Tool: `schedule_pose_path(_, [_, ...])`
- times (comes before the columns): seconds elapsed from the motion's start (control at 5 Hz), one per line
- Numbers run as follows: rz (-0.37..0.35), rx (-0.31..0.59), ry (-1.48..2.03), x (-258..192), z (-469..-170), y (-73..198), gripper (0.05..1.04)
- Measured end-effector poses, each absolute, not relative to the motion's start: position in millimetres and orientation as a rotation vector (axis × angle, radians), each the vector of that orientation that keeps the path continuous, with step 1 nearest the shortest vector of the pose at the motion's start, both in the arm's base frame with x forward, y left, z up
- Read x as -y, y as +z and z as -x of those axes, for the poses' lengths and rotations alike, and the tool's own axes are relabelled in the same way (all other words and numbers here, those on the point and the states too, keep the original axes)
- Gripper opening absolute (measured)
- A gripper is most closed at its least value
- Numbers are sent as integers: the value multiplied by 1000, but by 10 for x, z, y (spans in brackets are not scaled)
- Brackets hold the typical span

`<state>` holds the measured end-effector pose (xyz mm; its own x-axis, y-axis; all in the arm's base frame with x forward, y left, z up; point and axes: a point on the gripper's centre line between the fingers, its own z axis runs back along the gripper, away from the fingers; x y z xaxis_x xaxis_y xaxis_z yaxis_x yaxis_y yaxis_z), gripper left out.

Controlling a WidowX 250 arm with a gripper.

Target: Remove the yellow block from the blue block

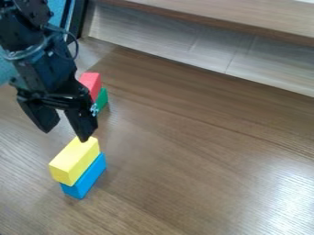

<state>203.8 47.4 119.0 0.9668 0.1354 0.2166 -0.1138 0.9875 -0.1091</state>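
Observation:
The black gripper hangs at the left of the camera view with its two fingers spread apart and nothing between them. Just below its fingertips, the yellow block lies on top of the blue block, which rests on the wooden table. The right fingertip is at the far end of the yellow block; whether it touches cannot be told. The blue block shows along the right side and near end, partly covered by the yellow one.
Behind the gripper, a red block sits on a green block, both partly hidden by the arm. A wooden ledge runs along the back of the table.

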Motion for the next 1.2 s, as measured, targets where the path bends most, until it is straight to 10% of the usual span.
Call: schedule_pose_path(1.2, [27,133,198,-634,-2020,765,1000])
